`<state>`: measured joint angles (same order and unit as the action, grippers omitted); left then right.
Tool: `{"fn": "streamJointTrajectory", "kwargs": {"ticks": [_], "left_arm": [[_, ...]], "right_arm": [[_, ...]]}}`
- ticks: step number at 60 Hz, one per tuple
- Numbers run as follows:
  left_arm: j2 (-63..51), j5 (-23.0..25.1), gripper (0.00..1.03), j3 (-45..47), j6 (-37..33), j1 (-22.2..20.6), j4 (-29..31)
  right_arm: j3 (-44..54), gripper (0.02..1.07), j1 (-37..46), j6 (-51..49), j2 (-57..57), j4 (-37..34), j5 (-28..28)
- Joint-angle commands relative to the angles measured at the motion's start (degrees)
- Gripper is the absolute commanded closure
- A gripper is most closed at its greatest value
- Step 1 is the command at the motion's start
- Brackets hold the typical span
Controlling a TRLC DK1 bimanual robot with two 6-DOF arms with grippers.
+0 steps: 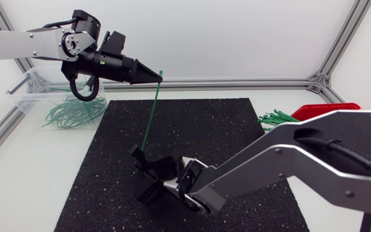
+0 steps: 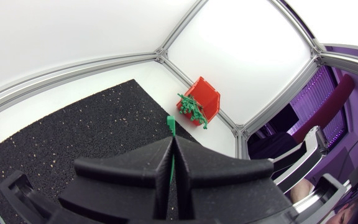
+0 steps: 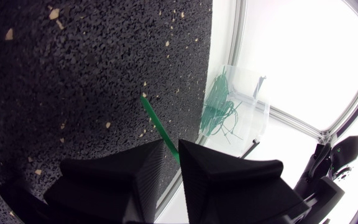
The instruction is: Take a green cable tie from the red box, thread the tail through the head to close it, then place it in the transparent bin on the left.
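the left jaws are closed on the upper end of the green cable tie (image 1: 154, 109), raised above the black mat (image 1: 224, 129). the right jaws, low over the mat, grip its lower end. the tie runs straight between them, between the transparent bin (image 1: 31, 96) and the red box (image 1: 330, 109).

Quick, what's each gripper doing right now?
Left gripper: shut on the green cable tie.
Right gripper: at the tie's tail end; mostly shut on it.
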<state>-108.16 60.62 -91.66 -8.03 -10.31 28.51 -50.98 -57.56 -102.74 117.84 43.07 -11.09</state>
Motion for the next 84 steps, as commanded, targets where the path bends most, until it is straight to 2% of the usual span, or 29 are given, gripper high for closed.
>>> {"fn": "streamJointTrajectory", "kwargs": {"ticks": [1, 49, 84], "left_arm": [[-0.1, 0.6, 1.00, 0.4, -1.6, 0.3, 0.6], [1.8, 0.6, 1.00, 1.2, -1.9, 0.4, 2.0], [3.2, 0.7, 1.00, 2.9, -2.6, 0.4, 2.1]], "right_arm": [[0.9, 0.84, -0.9, -0.6, 2.7, 1.6, 1.3], [-0.9, 0.87, -2.2, -1.1, -1.6, 2.9, 1.7], [-1.4, 0.89, -2.3, -1.2, -0.2, 4.6, 2.0]]}}
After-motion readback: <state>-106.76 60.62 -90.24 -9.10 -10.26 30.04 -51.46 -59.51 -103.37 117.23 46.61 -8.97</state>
